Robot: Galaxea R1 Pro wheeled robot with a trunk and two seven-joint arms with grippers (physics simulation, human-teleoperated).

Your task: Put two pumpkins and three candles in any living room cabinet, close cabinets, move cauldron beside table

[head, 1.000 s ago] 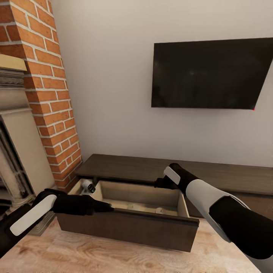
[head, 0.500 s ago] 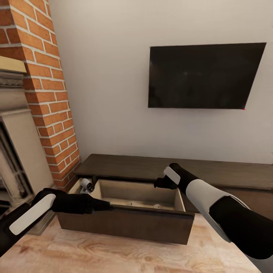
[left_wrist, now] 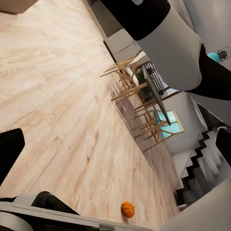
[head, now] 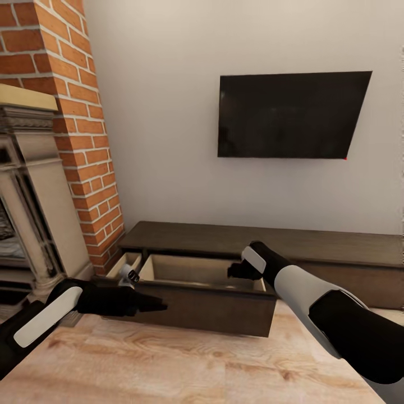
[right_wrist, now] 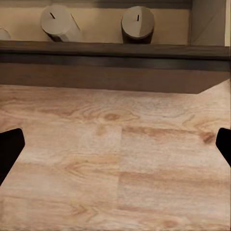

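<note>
Cabinet (head: 314, 252): low, dark brown, along the wall under a black TV (head: 289, 115); brick column (head: 84, 129) and fireplace (head: 28, 191) at its left end.
Drawer (head: 191, 300): pulled out at the cabinet's left end, pale inside, dark front toward the robot.
Candles (right_wrist: 138, 23): two grey cylinders with wicks stand in the drawer, seen from above in the right wrist view; the edge of a third shows at the frame border.
Pumpkin (left_wrist: 127, 209): one, bright orange, on the wood floor (left_wrist: 53, 91), well apart from dining chairs and the counter (left_wrist: 156, 94) beyond.
Left pincer (head: 148, 304): dark fingers wide apart, nothing between them.
Right pincer (head: 234, 271): over the floor in front of the drawer; fingers wide apart in the right wrist view, nothing held.
</note>
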